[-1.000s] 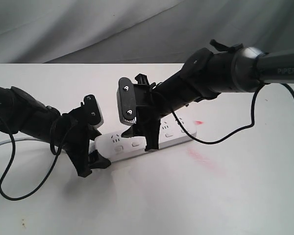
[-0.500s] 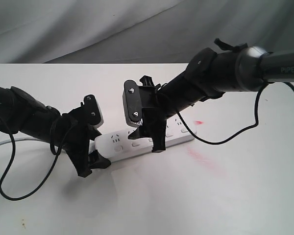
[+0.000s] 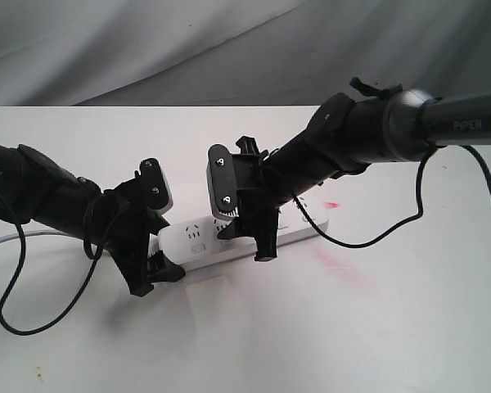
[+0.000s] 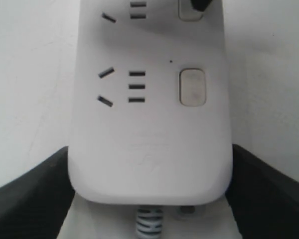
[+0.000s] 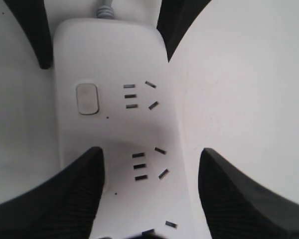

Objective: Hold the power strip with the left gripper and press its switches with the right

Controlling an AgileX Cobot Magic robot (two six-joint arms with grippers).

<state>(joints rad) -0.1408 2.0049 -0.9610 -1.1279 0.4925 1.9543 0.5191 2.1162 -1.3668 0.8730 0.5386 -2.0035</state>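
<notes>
The white power strip (image 3: 299, 232) lies on the table, its grey cord (image 4: 149, 223) leaving the left end. My left gripper (image 3: 165, 246) is shut on that end, with its black jaws pressed to both long sides (image 4: 149, 148). My right gripper (image 3: 245, 244) hangs open over the strip (image 5: 150, 151). One of its fingers (image 5: 65, 194) covers the second of the switches from the cord end, and its tip (image 4: 199, 4) shows on that button. The first switch (image 4: 192, 87) (image 5: 86, 98) is uncovered. The other finger (image 5: 249, 199) is over the table beside the strip.
A faint red smear (image 3: 340, 266) marks the white table (image 3: 352, 344) right of the strip. Thin black cables (image 3: 12, 303) loop from both arms onto the table. A grey cloth backdrop (image 3: 229, 49) hangs behind.
My right gripper has shifted a little to the right along the strip and come lower. The left gripper and the strip have not moved.
</notes>
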